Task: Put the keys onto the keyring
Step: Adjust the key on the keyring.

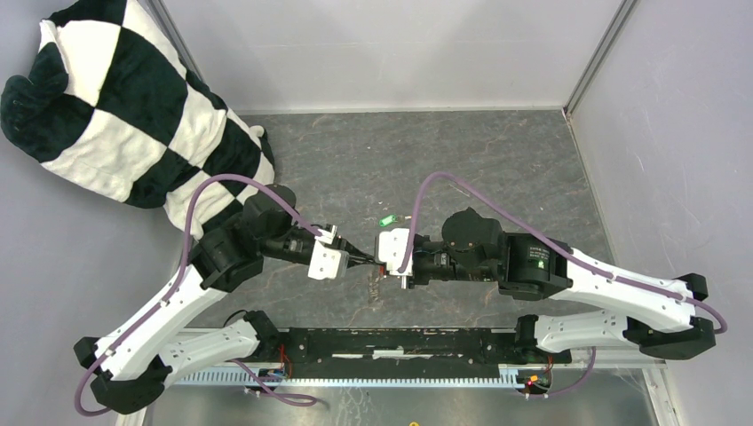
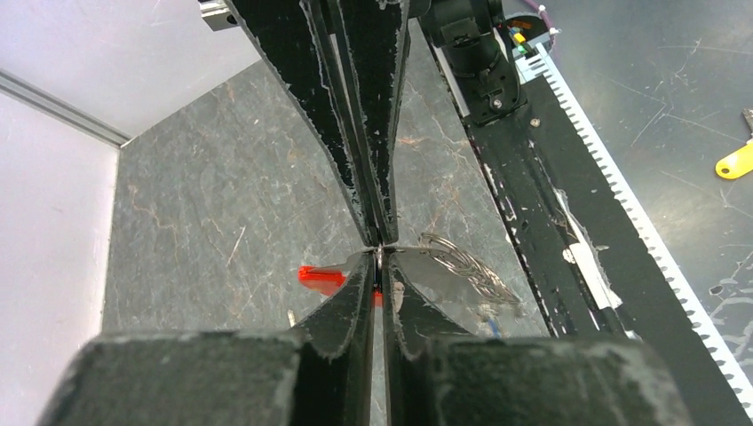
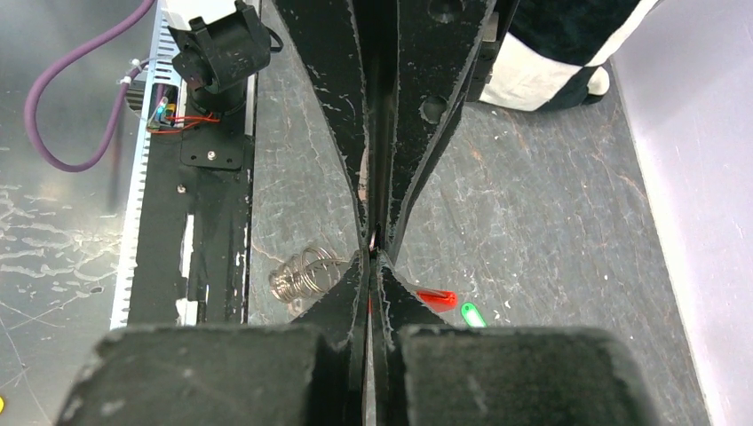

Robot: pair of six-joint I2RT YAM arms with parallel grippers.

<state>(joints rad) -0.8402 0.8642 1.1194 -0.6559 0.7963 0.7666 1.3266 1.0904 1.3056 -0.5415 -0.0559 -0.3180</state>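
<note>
**Grey slate tabletop, white-walled cell: two grippers tip to tip on one keyring**

Setting: dark veined table [image 1: 497,151] with white walls on three sides. A black-and-white checked cushion [image 1: 124,98] slumps in the far left corner.

Item 1, keyring [image 2: 462,266]: thin silver wire coils with a red tag [image 2: 321,277], near the table's middle, at the spot where both arms' fingertips meet. The coils sit to one side of the tips and the tag to the other.

Item 2, green key [image 1: 385,220]: lies flat on the table just beyond the right wrist, apart from the keyring.

Item 3, right gripper [image 3: 373,253]: fingers pressed flat together, with the keyring's wire pinched at the tips.

Item 4, left gripper [image 2: 380,262]: fingers [image 2: 351,311] closed together, tips at the same wire. Whether they grip it cannot be told.

Item 5, yellow-headed key [image 2: 735,164]: lies on the scratched metal surface past the black toothed rail [image 2: 568,177], well apart from the rest.
</note>
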